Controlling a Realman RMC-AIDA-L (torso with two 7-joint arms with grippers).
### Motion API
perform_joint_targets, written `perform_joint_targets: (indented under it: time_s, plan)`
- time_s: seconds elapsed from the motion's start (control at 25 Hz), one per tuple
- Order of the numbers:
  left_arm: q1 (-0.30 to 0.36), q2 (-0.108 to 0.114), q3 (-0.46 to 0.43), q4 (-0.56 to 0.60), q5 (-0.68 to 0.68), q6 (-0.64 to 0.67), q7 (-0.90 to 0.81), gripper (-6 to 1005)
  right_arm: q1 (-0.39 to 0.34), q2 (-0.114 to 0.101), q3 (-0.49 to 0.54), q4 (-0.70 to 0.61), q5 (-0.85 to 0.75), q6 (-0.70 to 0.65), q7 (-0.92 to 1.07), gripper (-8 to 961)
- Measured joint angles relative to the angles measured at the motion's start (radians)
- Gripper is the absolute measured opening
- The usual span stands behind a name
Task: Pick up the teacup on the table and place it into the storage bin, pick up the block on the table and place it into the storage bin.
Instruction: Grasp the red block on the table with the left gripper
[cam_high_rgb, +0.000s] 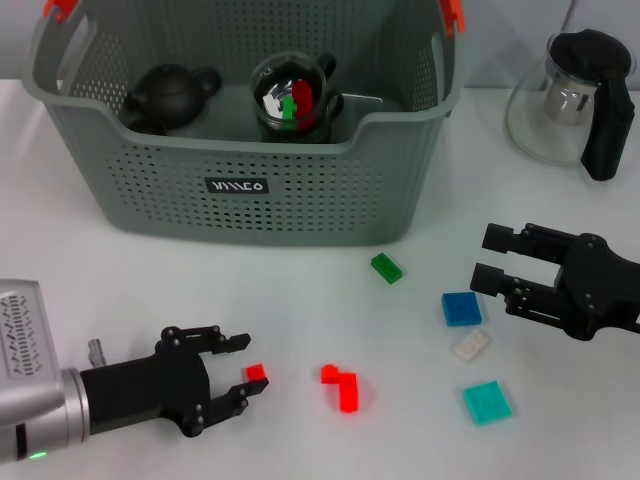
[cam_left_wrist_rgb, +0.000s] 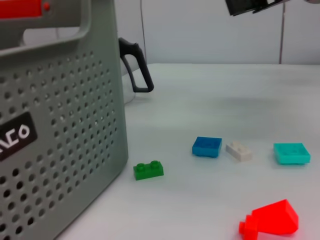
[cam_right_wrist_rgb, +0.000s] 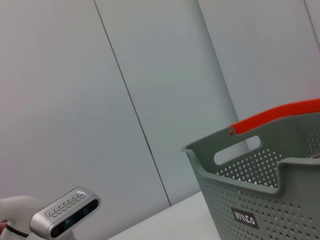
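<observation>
While low over the table (cam_high_rgb: 300, 450), left gripper (cam_high_rgb: 235, 372) spread wide, tips flanking a small red block (cam_high_rgb: 255, 372) — seemingly lined up for a pinch, nothing clenched yet; larger red block (cam_high_rgb: 341, 387) just beyond; right gripper (cam_high_rgb: 497, 259) parted, empty, hovering near blue block (cam_high_rgb: 461, 308); farther back, teacup (cam_high_rgb: 293, 99) already inside bin (cam_high_rgb: 300, 190) beside teapot (cam_high_rgb: 170, 97).
</observation>
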Motion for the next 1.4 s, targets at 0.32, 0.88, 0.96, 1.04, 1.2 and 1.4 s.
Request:
perform_joint_targets:
  time_s: [0.32, 0.88, 0.96, 1.04, 1.2, 1.4]
  plan:
    - [-0.004, 0.002, 0.003, 0.021, 0.037, 0.006, -0.042, 460, 0.0, -0.002, 0.0, -0.001, 0.0, 0.0, 0.0, 665]
    - [-0.017, 0.0, 0.052, 0.066, 0.049, 0.0, -0.137, 425, -0.004, -0.002, 0.0, -0.002, 0.0, 0.0, 0.0, 666]
    - [-0.018, -0.001, 0.052, 0.066, 0.049, -0.006, -0.134, 425, -0.003, -0.002, 0.0, -0.002, 0.0, 0.0, 0.0, 666]
    - [-0.022, -0.001, 0.053, 0.063, 0.049, -0.017, -0.132, 425, -0.003, -0.002, 0.0, -0.002, 0.0, 0.0, 0.0, 666]
    - [-0.026, -0.002, 0.069, 0.057, 0.042, -0.029, -0.132, 426, -0.001, -0.002, 0.0, -0.002, 0.0, 0.0, 0.0, 665]
    - [-0.032, -0.003, 0.078, 0.05, 0.043, -0.05, -0.131, 426, -0.003, -0.002, 0.0, -0.002, 0.0, 0.0, 0.0, 665]
